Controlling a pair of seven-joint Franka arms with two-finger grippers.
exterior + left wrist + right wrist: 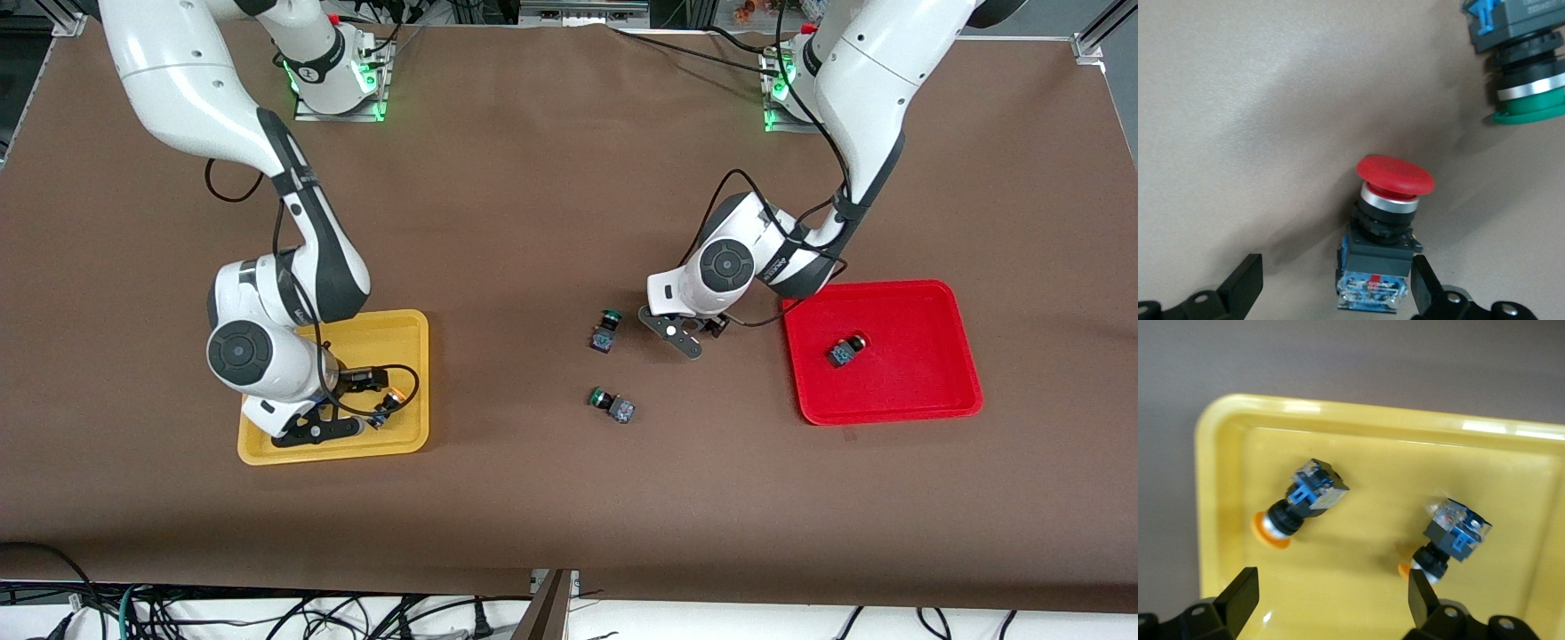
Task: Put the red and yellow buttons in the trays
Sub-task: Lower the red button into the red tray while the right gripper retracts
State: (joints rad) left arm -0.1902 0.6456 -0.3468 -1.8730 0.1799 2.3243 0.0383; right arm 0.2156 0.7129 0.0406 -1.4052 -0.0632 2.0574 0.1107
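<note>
Yellow tray point(1225, 413) holds both yellow buttons point(1301, 497), my right fingers point(1421, 593) released above. Red tray point(942, 302) has one; my left fingers point(1425, 280) straddle the last red button point(1388, 213) on the worktop point(533, 222), spread, not yet gripping.

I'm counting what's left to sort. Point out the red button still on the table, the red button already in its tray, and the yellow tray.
red button on the table point(1395, 175), left wrist view, on its cap.
red button in the red tray point(846, 350), front view, on its body.
yellow tray point(1358, 413), right wrist view, on its rim.
</note>
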